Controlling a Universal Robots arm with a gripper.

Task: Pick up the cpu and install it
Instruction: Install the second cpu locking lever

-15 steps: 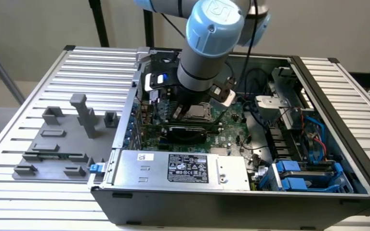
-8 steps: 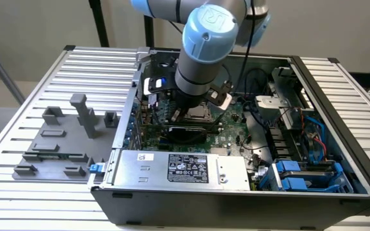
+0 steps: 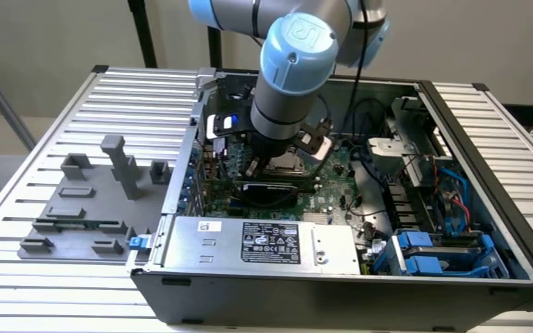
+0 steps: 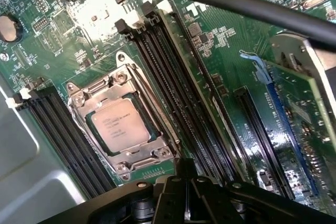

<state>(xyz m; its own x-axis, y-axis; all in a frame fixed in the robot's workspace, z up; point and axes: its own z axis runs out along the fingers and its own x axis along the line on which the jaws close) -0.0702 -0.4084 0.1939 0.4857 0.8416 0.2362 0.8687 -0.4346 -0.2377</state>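
1. Plainly, in the exterior view the arm [image 3: 290, 76] reaches down into the open case [image 3: 341, 208], its claw [image 3: 280, 161] low over the board [image 3: 327, 198]. The case sits on a ribbed surface [image 3: 81, 111], with one grey fixture [image 3: 91, 201] on the exterior view's left. The claw reads as clenched and nothing hangs from it.

2. In the wrist view one cpu [image 4: 122, 126] lies flat in its socket [image 4: 122, 120], silvery top up, framed by the metal bracket. The claw's dark body [image 4: 199, 200] is just beside the socket, not touching the chip.

3. By judgement, the pick and placement look done: the chip is seated. Whether the bracket is latched cannot be told.

4. Counts: one arm, one claw, one cpu, one socket, and two banks of memory slots [image 4: 173, 93], one on each side of the socket.
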